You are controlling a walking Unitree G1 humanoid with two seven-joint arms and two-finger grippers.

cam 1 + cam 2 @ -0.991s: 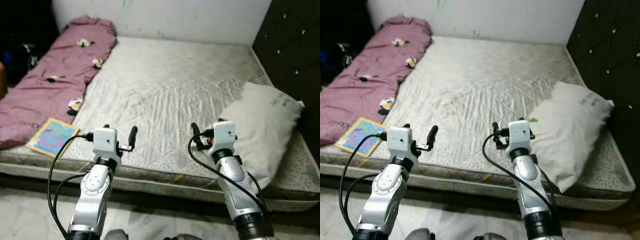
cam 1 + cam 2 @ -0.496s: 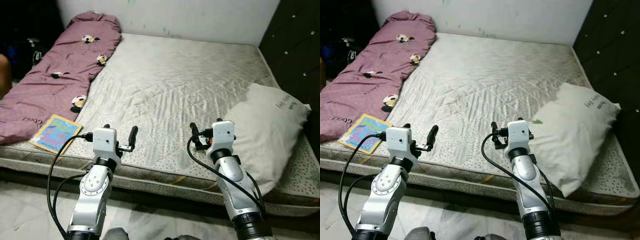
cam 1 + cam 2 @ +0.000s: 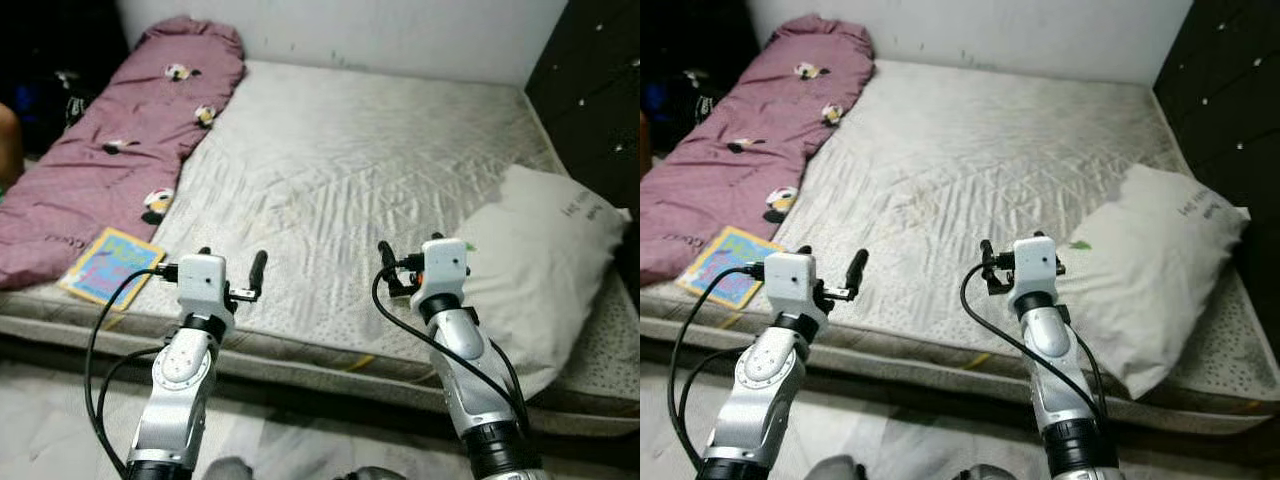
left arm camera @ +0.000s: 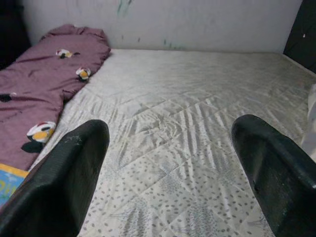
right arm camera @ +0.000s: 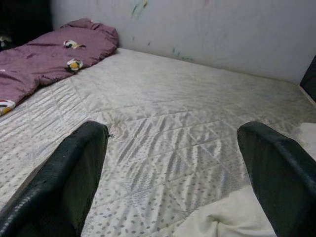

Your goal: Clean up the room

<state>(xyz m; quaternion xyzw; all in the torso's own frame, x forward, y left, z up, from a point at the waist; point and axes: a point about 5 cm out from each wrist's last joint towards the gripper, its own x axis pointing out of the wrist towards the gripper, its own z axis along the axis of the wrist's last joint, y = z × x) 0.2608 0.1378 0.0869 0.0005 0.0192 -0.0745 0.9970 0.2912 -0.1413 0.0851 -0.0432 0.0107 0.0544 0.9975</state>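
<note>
The robot is standing at the side edge of a bare mattress (image 3: 330, 170), both arms raised over that edge. The left hand (image 3: 232, 275) is hovering at about 7 o'clock in the head view, its fingers (image 4: 59, 182) spread wide and gripping nothing. The right hand (image 3: 405, 268) is hovering at about 5 o'clock, also spread wide and empty.

A purple blanket (image 3: 120, 150) with small cartoon prints is lying bunched along the mattress foot at 10 o'clock, running from the far wall toward the near corner. A colourful book (image 3: 108, 266) is lying flat on the mattress at 8 o'clock, just beside the blanket's near end and close to the left hand. A grey-white pillow (image 3: 545, 270) is resting at 3 o'clock, against the dark padded headboard (image 3: 595, 90), its lower corner overhanging the mattress edge near the right arm.
</note>
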